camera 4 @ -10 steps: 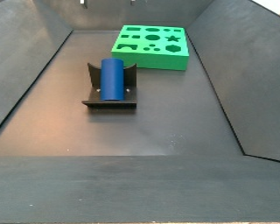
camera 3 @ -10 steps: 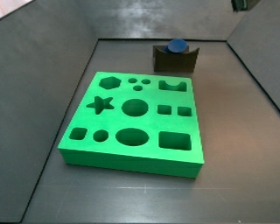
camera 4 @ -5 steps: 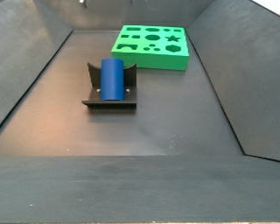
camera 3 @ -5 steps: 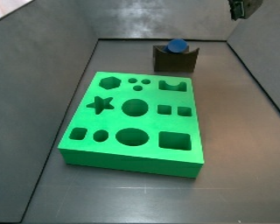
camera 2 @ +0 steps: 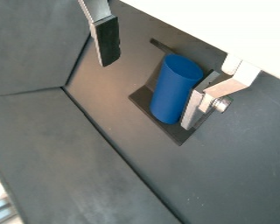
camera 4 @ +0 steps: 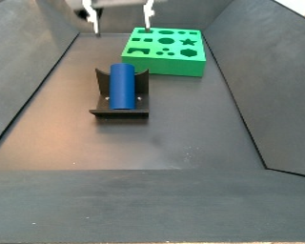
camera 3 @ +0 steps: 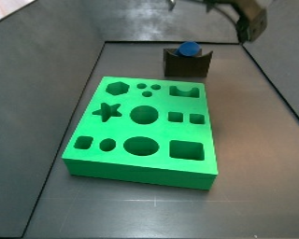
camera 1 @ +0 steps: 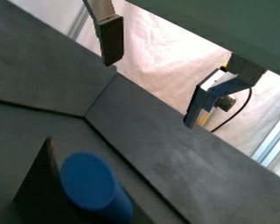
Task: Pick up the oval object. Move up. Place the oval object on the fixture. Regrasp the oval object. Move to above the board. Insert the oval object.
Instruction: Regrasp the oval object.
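Observation:
The blue oval object [camera 4: 121, 84] rests in the notch of the dark fixture [camera 4: 118, 111], apart from the gripper. It also shows in the side view [camera 3: 187, 49] on the fixture [camera 3: 186, 66] behind the green board [camera 3: 146, 126]. My gripper [camera 4: 118, 13] is open and empty, high above the oval object, at the frame's top in both side views [camera 3: 246, 19]. In both wrist views the oval object [camera 2: 174, 87] [camera 1: 90, 184] lies below the spread fingers [camera 2: 106, 39] [camera 1: 108, 39], nothing between them.
The green board [camera 4: 166, 50] with its shaped holes lies on the dark floor beside the fixture. Sloping grey walls [camera 4: 34, 76] enclose the floor on all sides.
The gripper has come down into view at the top of both side views, over the fixture. The oval object, fixture and board have not moved.

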